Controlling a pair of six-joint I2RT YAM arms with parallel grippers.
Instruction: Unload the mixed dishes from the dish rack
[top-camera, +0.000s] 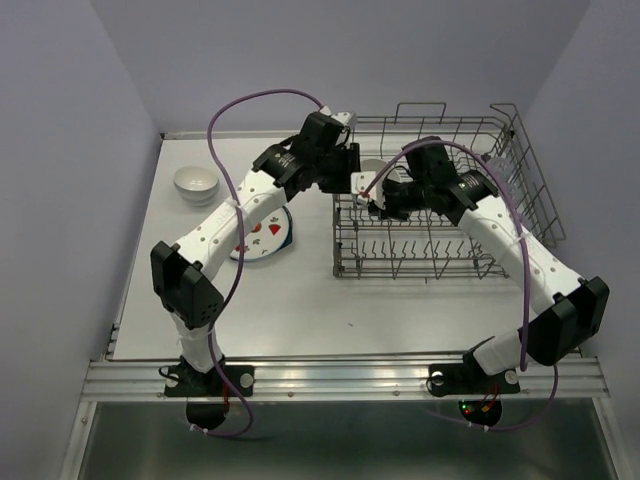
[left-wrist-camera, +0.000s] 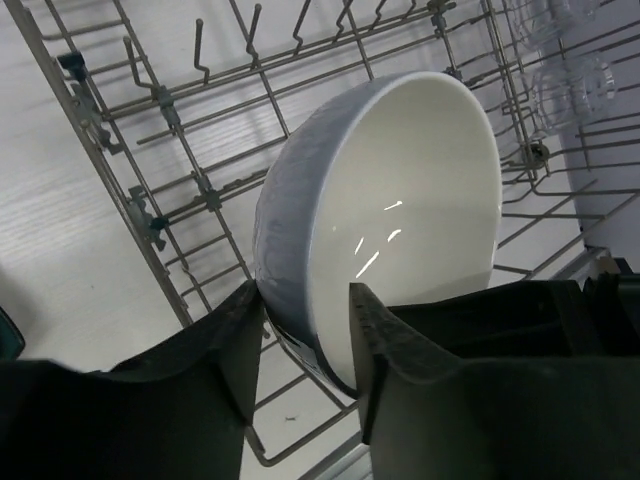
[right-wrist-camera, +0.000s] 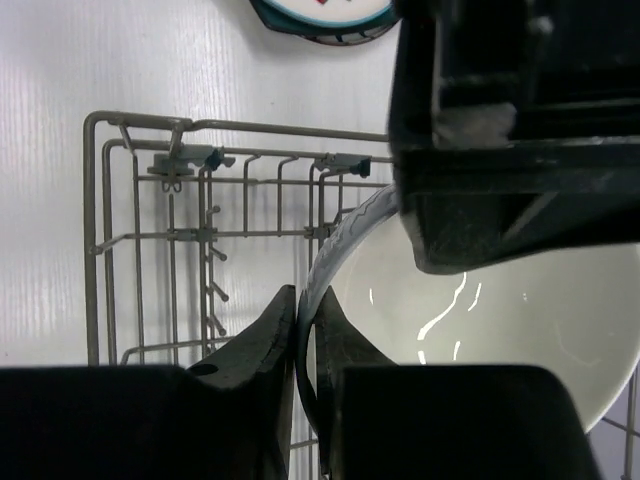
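In the grey wire dish rack (top-camera: 440, 255), near its left end: one white bowl (left-wrist-camera: 400, 200), tipped up on edge among the upright tines, glazed hollow turned toward the left wrist camera. Gripped at the rim by the right gripper, the left still closing on it.

Left gripper (left-wrist-camera: 305, 340): closing across the bowl's wall, one finger on the outside, the other on the inside, the rim between.

Right gripper (right-wrist-camera: 300, 340): fingers drawn nearly together, grasping the thin rim edge-on, just beside the black housing of the left gripper. Cannot tell whether the bowl's lower edge rests on the wires or hangs above them.

Also inside the rack, toward its far right by the taller wire side: clear glass tumblers (left-wrist-camera: 570, 60), blurred, number not readable.

Out on the white table (top-camera: 300, 310), just left of the rack: strawberry plate (top-camera: 260, 232) lying flat on top of the dark teal plate (top-camera: 288, 238), both partly hidden under the left arm.

Farther left and back, well apart from the rack: small white bowls (top-camera: 196, 183), nested in a stack, mouths up.
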